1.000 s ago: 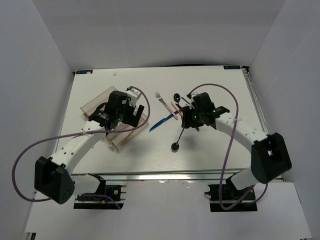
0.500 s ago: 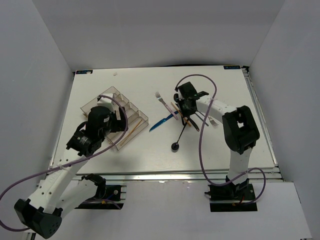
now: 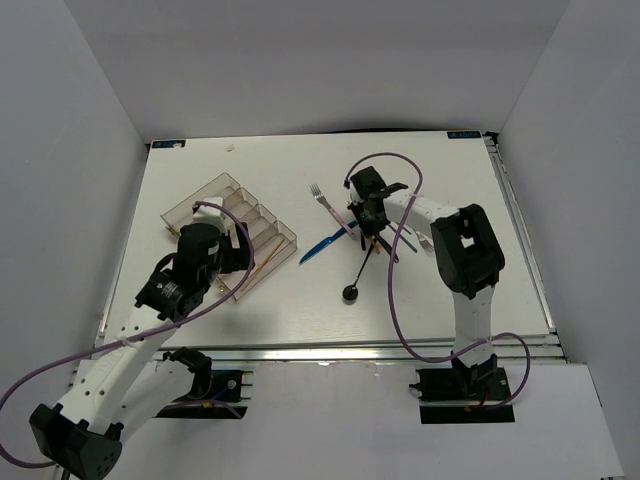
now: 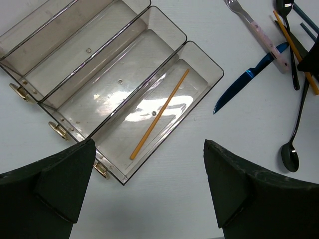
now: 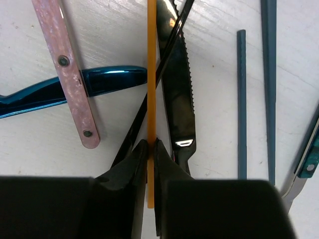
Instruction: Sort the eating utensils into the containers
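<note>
L fingers (image 4: 60, 184) were held spread, empty, by the clear tray (image 4: 185, 44), w/ one orange stick (image 4: 159, 113) laid in its end compartment. R fingers (image 5: 143, 154) were clenched on a 2nd orange stick (image 5: 151, 74), beside the blue knife (image 5: 107, 79) on the desk (image 4: 164, 199).

A robotics lab test cell: a flat white rectangular tabletop (image 3: 280, 310) is boxed in by plain white panel walls (image 3: 300, 70) behind and beside it. A silver aluminium rail (image 3: 330, 353) runs along its near edge, where two white-and-black jointed robot arms (image 3: 472, 320) are bolted.
</note>
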